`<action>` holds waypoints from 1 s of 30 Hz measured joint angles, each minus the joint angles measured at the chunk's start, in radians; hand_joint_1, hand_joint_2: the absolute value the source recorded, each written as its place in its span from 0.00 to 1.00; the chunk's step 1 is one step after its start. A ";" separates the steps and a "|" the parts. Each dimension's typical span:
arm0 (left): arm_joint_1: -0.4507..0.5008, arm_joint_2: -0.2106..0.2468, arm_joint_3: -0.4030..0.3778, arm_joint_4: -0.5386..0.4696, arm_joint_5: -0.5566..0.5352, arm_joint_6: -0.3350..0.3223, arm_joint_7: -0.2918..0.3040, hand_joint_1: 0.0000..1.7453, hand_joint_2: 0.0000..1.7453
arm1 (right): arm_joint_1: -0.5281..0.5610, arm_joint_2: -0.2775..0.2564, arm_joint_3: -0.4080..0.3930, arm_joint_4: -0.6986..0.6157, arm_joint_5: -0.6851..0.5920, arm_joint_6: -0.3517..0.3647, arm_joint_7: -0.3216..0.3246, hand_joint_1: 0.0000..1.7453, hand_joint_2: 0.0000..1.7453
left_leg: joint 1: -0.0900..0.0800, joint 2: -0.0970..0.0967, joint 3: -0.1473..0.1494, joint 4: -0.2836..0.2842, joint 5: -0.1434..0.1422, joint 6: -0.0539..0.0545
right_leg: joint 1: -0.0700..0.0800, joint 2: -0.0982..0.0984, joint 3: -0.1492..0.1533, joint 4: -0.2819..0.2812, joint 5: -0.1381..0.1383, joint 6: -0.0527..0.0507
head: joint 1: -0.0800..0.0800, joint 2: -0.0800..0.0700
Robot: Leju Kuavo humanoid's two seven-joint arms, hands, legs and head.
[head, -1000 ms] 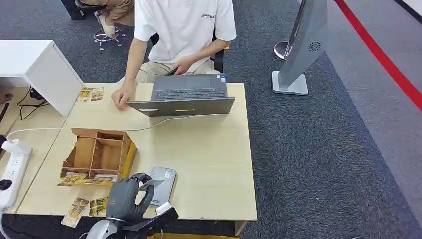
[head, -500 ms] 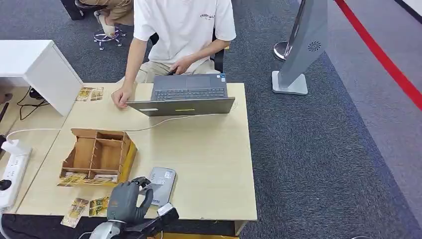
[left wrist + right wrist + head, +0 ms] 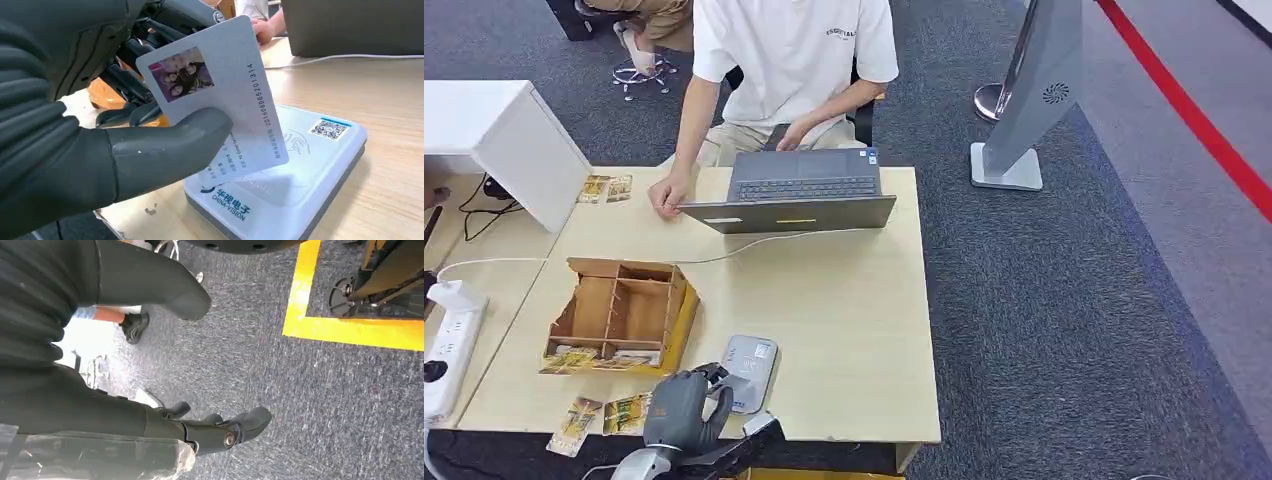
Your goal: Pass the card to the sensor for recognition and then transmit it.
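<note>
While the left hand (image 3: pixel 100 150) pinches the card (image 3: pixel 220 95) between its thick thumb and the darker fingers behind, the card stands tilted just above the near end of the sensor (image 3: pixel 295 170), a flat white reader with a blue logo and a small code sticker. Whether the card's lower corner touches the reader's face or hovers just off it cannot be told. Photo side and number strip face the wrist camera

From the head view: left hand (image 3: pixel 686 405) at the counter's near edge, sensor (image 3: pixel 750 372) just beside it, toward the middle of the counter (image 3: pixel 844 300). Wooden divider box (image 3: pixel 624 312) sits nearby on the robot's left, loose cards (image 3: pixel 604 415) lie in front of it. Laptop (image 3: pixel 799 195) at the far edge, a white cable running from it. A person (image 3: pixel 784 60) in a white shirt sits behind it, one hand (image 3: pixel 667 195) resting on the counter

Right hand (image 3: pixel 215 432) hangs over grey carpet beside a yellow floor line; fingers loosely extended and apart, nothing in them

Judgement: this is the recognition step, card presented to the reader. No signal of a completed read is visible. The next move likely calls for laying the card flatter over the reader's marked zone if no read registers, then lifting it clear with the pinch kept firm and carrying it across the counter toward the person for handover
</note>
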 joint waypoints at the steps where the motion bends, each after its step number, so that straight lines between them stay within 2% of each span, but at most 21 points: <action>1: 0.000 -0.001 0.000 0.002 -0.006 0.005 -0.001 1.00 1.00 | 0.000 0.000 0.000 0.000 0.000 0.000 0.000 0.00 1.00 | 0.000 0.000 0.000 0.000 0.000 0.000 | 0.000 0.000 0.000 0.000 0.000 0.000 | 0.000 0.000; 4: 0.000 -0.005 0.000 0.000 -0.027 0.044 -0.010 1.00 1.00 | 0.000 -0.001 -0.003 0.000 0.005 -0.001 0.003 0.00 1.00 | 0.000 0.000 0.000 0.000 0.000 0.000 | 0.000 0.000 0.000 0.000 0.000 0.000 | 0.000 0.000; 7: 0.002 -0.005 0.000 -0.036 -0.062 0.162 -0.051 1.00 1.00 | 0.000 -0.002 -0.003 0.000 0.019 -0.001 0.003 0.00 1.00 | 0.000 0.000 0.000 0.000 0.000 0.000 | 0.000 0.000 0.000 0.000 0.000 0.000 | 0.000 0.000; 11: 0.002 -0.003 0.007 -0.134 -0.111 0.313 -0.113 1.00 1.00 | 0.000 -0.003 -0.003 0.000 0.045 0.000 0.001 0.00 1.00 | 0.000 0.000 0.000 0.000 0.000 0.000 | 0.000 0.000 0.000 0.000 0.000 0.000 | 0.000 0.000; 14: -0.002 -0.002 0.027 -0.231 -0.152 0.389 -0.155 1.00 1.00 | -0.001 -0.003 -0.002 0.000 0.066 0.002 -0.008 0.00 1.00 | 0.000 0.000 0.000 0.000 0.000 0.000 | 0.000 0.000 0.000 0.000 0.000 0.000 | 0.000 0.000; 17: -0.018 0.001 0.051 -0.305 -0.158 0.391 -0.167 1.00 1.00 | -0.002 -0.003 0.001 0.000 0.078 0.008 -0.015 0.00 1.00 | 0.000 0.000 0.000 0.000 0.000 0.000 | 0.000 0.000 0.000 0.000 0.000 0.000 | 0.000 0.000; 20: -0.061 0.009 0.089 -0.337 -0.153 0.386 -0.170 1.00 1.00 | -0.004 -0.003 0.004 0.000 0.091 0.014 -0.020 0.00 1.00 | 0.000 -0.001 0.000 0.000 0.000 0.000 | 0.000 -0.001 0.000 0.000 0.000 0.000 | 0.000 0.000; 23: -0.159 0.025 0.162 -0.318 -0.129 0.356 -0.167 1.00 1.00 | -0.008 -0.003 0.008 0.000 0.110 0.022 -0.024 0.00 1.00 | 0.000 -0.003 0.000 0.000 0.003 -0.002 | 0.000 -0.003 0.000 0.000 0.001 -0.001 | 0.000 0.000; 25: -0.219 0.040 0.214 -0.283 -0.103 0.348 -0.186 1.00 1.00 | -0.013 -0.003 0.011 0.000 0.113 0.026 -0.024 0.00 1.00 | 0.000 -0.002 0.001 0.000 0.003 -0.003 | 0.000 -0.002 0.001 0.001 0.002 -0.002 | 0.000 0.000; 30: -0.275 0.045 0.281 -0.243 -0.097 0.349 -0.211 1.00 1.00 | -0.017 -0.003 0.013 0.000 0.120 0.030 -0.024 0.00 1.00 | 0.000 -0.002 0.001 0.000 0.004 -0.004 | 0.000 -0.001 0.001 0.001 0.002 -0.002 | 0.000 0.000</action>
